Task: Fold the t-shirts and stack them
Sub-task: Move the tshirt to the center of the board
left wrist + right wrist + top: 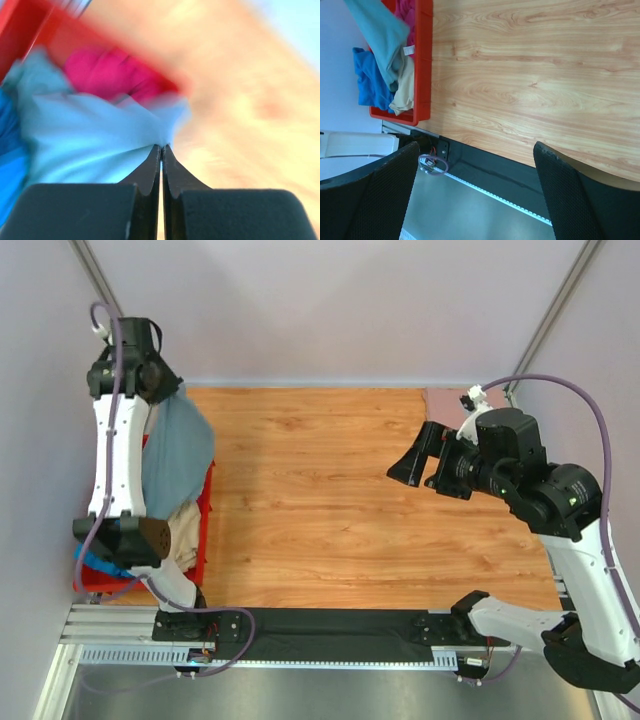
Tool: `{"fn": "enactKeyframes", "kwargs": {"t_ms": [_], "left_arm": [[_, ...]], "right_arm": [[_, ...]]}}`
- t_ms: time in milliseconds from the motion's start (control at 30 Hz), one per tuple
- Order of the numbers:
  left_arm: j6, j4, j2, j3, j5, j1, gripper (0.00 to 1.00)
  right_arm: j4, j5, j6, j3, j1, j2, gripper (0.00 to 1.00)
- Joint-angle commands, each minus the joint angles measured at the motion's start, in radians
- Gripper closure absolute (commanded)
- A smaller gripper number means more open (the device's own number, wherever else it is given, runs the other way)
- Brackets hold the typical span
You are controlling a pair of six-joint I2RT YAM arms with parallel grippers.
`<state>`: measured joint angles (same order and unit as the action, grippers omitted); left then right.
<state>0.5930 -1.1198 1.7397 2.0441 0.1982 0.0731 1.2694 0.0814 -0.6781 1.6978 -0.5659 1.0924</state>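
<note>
Wood-grain tabletop between pale walls, red bin at its left edge; left end effector pinches the grey-blue t-shirt, right end effector gapes empty.

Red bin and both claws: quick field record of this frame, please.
left claw: shut, pinching a fold of the grey-blue t-shirt
grey-blue t-shirt: hangs from the left claw, lower part draped into the red bin
red bin: left edge of the table
also in bin: bright blue t-shirt, magenta t-shirt, beige t-shirt, all crumpled
right claw: open, empty, above the table's right side
folded stack: pink t-shirt at the table's back right corner, partly behind the right arm
</note>
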Motion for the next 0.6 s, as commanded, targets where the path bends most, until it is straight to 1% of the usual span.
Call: {"fn": "enactKeyframes", "kwargs": {"t_ms": [0, 33, 67, 100, 133, 167, 200, 233, 267, 300, 333, 367, 400, 433, 467, 500, 533, 567], "left_arm": [[0.091, 0.203, -0.183, 0.149, -0.192, -0.071, 1.00], [0.129, 0.244, -0.228, 0.140, -0.274, -0.079, 1.00], [0.190, 0.280, -0.250, 0.101, -0.304, -0.117, 1.00], [0.221, 0.360, -0.275, 0.067, -0.333, -0.169, 1.00], [0.247, 0.398, -0.316, 0.029, -0.385, -0.200, 1.00], [0.275, 0.435, -0.337, -0.066, -0.411, -0.231, 1.00], [0.330, 0.515, -0.354, -0.120, -0.477, -0.292, 1.00], [0.355, 0.550, -0.392, -0.234, -0.505, -0.324, 1.00], [0.375, 0.584, -0.413, -0.293, -0.522, -0.360, 1.00], [0.381, 0.616, -0.433, -0.347, -0.525, -0.437, 1.00], [0.380, 0.611, -0.472, -0.442, -0.505, -0.479, 1.00], [0.380, 0.601, -0.494, -0.494, -0.482, -0.571, 1.00], [0.380, 0.604, -0.518, -0.549, -0.447, -0.616, 1.00], [0.411, 0.607, -0.558, -0.662, -0.438, -0.657, 1.00], [0.436, 0.618, -0.575, -0.721, -0.431, -0.695, 1.00], [0.462, 0.662, -0.606, -0.781, -0.412, -0.773, 1.00], [0.514, 0.685, -0.611, -0.876, -0.410, -0.807, 1.00], [0.528, 0.704, -0.609, -0.903, -0.414, -0.856, 1.00]], "right_arm": [[-0.002, -0.017, 0.020, 0.020, 0.001, -0.022, 0.04], [-0.005, -0.017, 0.017, 0.014, 0.001, -0.026, 0.04], [-0.008, -0.017, 0.014, 0.011, 0.001, -0.029, 0.04], [-0.010, -0.014, 0.006, 0.007, 0.001, -0.035, 0.04], [-0.011, -0.009, 0.005, -0.003, 0.001, -0.038, 0.04], [-0.015, -0.006, 0.002, -0.009, 0.001, -0.042, 0.04], [-0.015, -0.006, -0.003, -0.016, 0.001, -0.052, 0.04], [-0.018, -0.006, -0.009, -0.038, 0.001, -0.058, 0.04], [-0.022, -0.008, -0.014, -0.049, 0.001, -0.066, 0.04], [-0.027, -0.009, -0.018, -0.061, 0.001, -0.080, 0.04], [-0.030, -0.015, -0.021, -0.087, 0.001, -0.088, 0.04], [-0.033, -0.019, -0.023, -0.098, 0.003, -0.101, 0.04], [-0.034, -0.023, -0.026, -0.110, 0.003, -0.107, 0.04], [-0.035, -0.034, -0.023, -0.121, 0.001, -0.112, 0.04], [-0.028, -0.041, -0.024, -0.141, 0.001, -0.117, 0.04], [-0.021, -0.051, -0.024, -0.147, 0.001, -0.120, 0.04], [-0.015, -0.067, -0.026, -0.154, 0.001, -0.118, 0.04], [-0.005, -0.074, -0.029, -0.165, 0.001, -0.123, 0.04]]}}
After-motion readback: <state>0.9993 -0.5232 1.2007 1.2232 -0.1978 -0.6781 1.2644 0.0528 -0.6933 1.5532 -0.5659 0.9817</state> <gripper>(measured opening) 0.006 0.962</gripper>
